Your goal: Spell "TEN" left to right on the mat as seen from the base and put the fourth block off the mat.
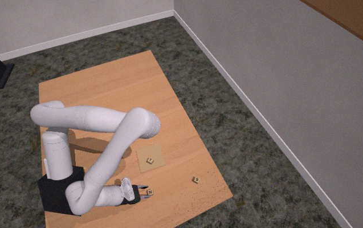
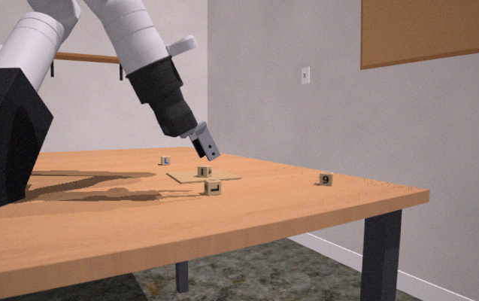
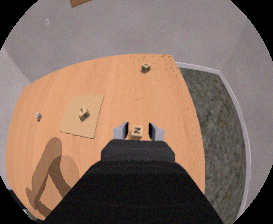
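While the grey two-fingered end effector [image 1: 145,192] [image 2: 206,150] [image 3: 138,128] hangs open above it, the pale wooden N cube [image 1: 150,192] [image 2: 213,187] [image 3: 136,132] sits off-mat, inward of the tabletop's near-right corner; a skewed descent could clip it. Cube T, turned askew on the tan square mat [image 1: 159,150] [image 2: 183,179] [image 3: 94,107], might get bumped.

Far block's [image 3: 38,116] top letter (tiny) unreadable

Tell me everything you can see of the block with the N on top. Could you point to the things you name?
The N block [image 1: 150,192] [image 2: 213,187] [image 3: 136,132] is a small, pale tan cube that looks like wood, with a dark N on its top face and dark markings on the two sides facing the exterior camera. It sits flat on the table [image 1: 115,85] [image 2: 122,233] [image 3: 122,90], fully off the mat [image 1: 158,151] [image 2: 183,177] [image 3: 92,127], to its right. The open end effector [image 1: 148,191] [image 2: 208,157] [image 3: 138,128] is above it; only the table touches it.
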Robot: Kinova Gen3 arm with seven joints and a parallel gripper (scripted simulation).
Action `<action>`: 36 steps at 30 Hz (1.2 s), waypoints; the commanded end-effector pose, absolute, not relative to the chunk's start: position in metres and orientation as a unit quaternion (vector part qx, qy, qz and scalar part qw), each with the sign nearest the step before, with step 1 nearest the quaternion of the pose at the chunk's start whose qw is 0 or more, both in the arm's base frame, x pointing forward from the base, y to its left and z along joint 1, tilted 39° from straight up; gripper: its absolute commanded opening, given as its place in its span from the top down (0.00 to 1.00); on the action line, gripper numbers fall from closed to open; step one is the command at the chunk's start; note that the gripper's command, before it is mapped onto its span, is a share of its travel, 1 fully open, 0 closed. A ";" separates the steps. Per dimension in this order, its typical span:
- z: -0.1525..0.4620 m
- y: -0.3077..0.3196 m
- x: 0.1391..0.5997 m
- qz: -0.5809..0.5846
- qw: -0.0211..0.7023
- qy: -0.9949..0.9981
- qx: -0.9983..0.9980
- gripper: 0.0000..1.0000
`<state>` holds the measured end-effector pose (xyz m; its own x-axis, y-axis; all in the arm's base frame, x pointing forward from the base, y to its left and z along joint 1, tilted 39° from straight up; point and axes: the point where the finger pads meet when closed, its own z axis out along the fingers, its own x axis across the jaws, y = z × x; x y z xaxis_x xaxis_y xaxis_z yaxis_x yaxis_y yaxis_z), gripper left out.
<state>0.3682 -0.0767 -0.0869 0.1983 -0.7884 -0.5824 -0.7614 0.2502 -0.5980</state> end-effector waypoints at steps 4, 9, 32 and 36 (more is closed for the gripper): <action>-0.071 -0.081 0.382 0.014 0.427 0.618 -0.660 0.21; -0.067 -0.082 0.382 0.052 0.389 0.614 -0.684 0.21; -0.062 -0.086 0.382 0.120 0.314 0.604 -0.723 0.21; -0.062 -0.086 0.382 0.120 0.313 0.604 -0.723 0.21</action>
